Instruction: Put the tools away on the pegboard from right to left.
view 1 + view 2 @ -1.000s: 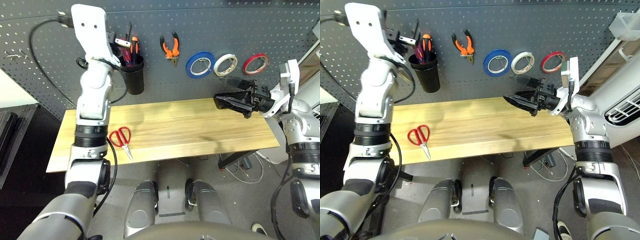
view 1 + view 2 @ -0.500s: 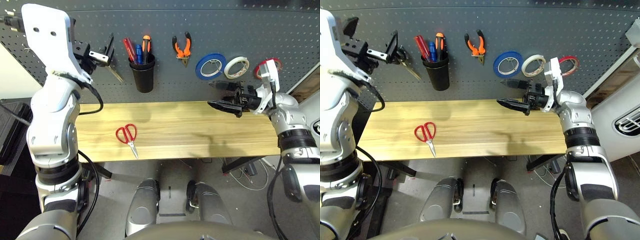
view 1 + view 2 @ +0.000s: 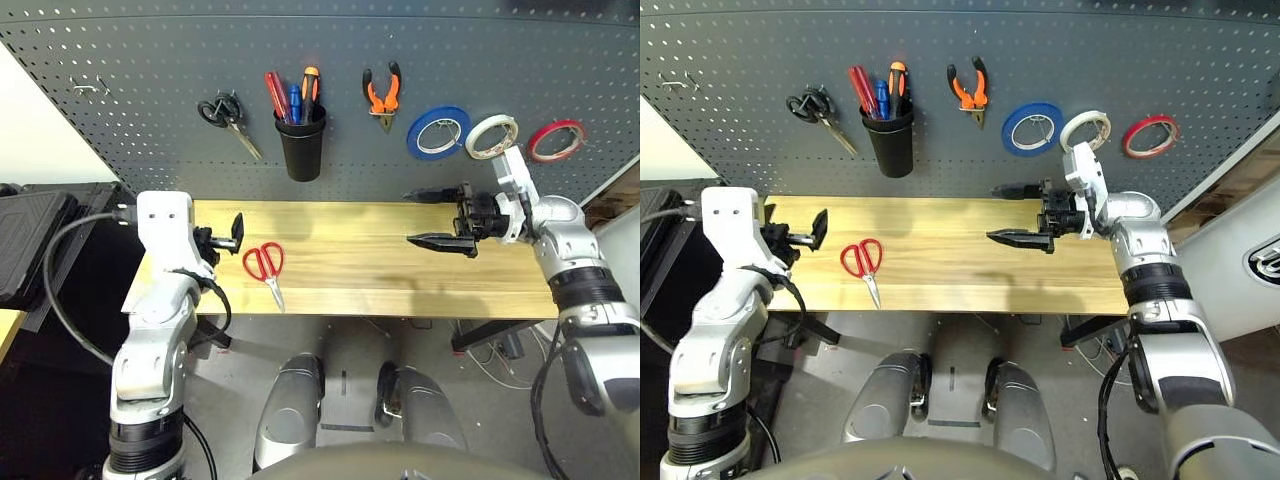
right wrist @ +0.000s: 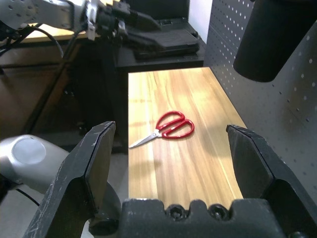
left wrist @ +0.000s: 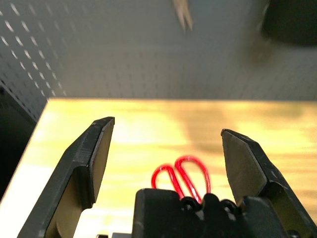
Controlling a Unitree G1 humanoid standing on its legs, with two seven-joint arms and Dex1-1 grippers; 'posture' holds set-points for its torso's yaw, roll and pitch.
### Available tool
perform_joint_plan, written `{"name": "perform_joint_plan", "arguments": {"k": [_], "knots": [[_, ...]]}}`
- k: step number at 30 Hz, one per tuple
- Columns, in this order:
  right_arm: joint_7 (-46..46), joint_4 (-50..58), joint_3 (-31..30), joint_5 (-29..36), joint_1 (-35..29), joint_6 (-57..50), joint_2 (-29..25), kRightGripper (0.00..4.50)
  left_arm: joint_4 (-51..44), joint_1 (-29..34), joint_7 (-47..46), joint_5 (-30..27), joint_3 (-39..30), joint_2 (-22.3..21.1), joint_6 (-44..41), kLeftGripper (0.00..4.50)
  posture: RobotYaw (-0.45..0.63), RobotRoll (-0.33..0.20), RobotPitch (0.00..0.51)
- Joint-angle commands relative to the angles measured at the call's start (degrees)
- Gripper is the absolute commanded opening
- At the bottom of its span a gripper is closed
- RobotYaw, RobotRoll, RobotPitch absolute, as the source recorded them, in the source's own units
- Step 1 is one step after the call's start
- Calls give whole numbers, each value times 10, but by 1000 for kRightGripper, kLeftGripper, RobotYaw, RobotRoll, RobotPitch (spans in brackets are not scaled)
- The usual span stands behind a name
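Step in hand: the last tool. The red-handled scissors [image 3: 265, 265] lie flat on the counter [image 3: 400, 295], handles toward the pegboard [image 3: 150, 100], blades toward my body.
Already hung: the thin red tape ring [image 3: 556, 140] at the right end of the pegboard, the orange-and-black-handled pliers [image 3: 382, 95] on a hook, the red-handled slim screwdriver [image 3: 274, 95] in the black cup [image 3: 302, 145].
Not mine to move: the blue tape roll [image 3: 438, 132], the white tape roll [image 3: 492, 136] and the black-handled scissors [image 3: 226, 115] hanging left of the cup.
Left gripper [image 3: 238, 231]: jaws spread wide and empty, high over the counter's left end, just beside the scissors' handles; in the left wrist view the red loops [image 5: 182, 173] sit between my fingers [image 5: 94, 153].
Right gripper [image 3: 432, 217]: jaws wide apart, nothing held, hovering above the right half of the counter, pointing left, well apart from the scissors.
Next move, as I judge it: bring the left jaws down over the handle loops, close on them, lift, and carry them to a free hook [image 3: 88, 87] on the left of the board.
Care needed: the scissors lie flat, so I should pinch low.
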State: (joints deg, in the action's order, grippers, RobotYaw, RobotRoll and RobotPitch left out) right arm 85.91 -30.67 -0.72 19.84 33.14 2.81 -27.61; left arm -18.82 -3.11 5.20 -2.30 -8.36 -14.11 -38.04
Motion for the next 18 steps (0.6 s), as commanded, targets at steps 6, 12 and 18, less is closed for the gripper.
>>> {"name": "perform_joint_plan", "arguments": {"k": [6, 12, 18], "knots": [[-85, 54, -32, -39, -79, 5, 26, 4500, 224, -40, -43, 10, -8, 28, 81, 4483, 88, 0, 248], [-98, 114, -36, -31, -134, -22, 11, 4500, 304, -59, -70, 7, -18, 35, 112, 4483, 66, 0, 280], [-102, 156, -37, -23, -156, -46, -3, 4500, 359, -66, -79, 11, -20, 32, 141, 4483, 41, 0, 296]]}}
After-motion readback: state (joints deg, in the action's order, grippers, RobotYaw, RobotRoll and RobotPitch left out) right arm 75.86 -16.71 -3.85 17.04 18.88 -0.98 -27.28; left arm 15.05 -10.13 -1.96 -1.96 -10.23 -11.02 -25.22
